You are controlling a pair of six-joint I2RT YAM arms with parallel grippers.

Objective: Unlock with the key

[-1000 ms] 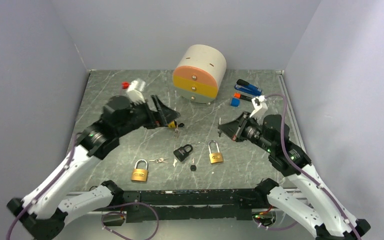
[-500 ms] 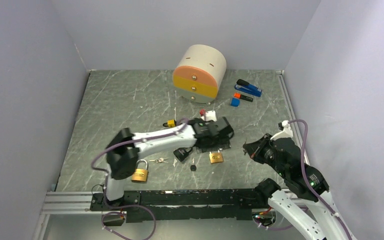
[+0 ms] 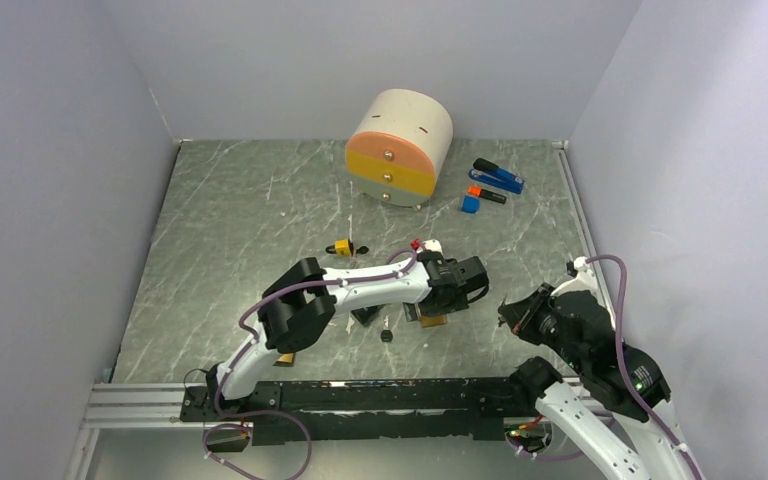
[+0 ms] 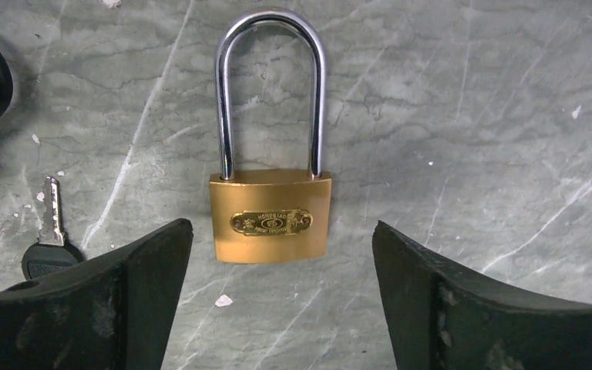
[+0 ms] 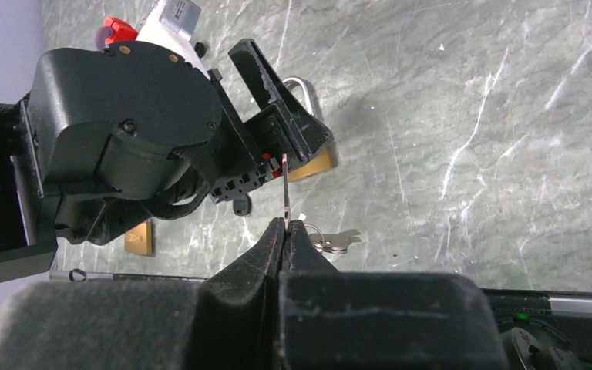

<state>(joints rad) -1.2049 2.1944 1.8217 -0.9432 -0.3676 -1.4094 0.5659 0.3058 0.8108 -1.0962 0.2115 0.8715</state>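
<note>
Only close-up: key [image 5: 285,189] in right tool [image 5: 285,225]

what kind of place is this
Probably a robot lab test cell: plain walls box in a marbled table, two arms are bolted to a rail at its edge, and padlocks lie out as props.
</note>
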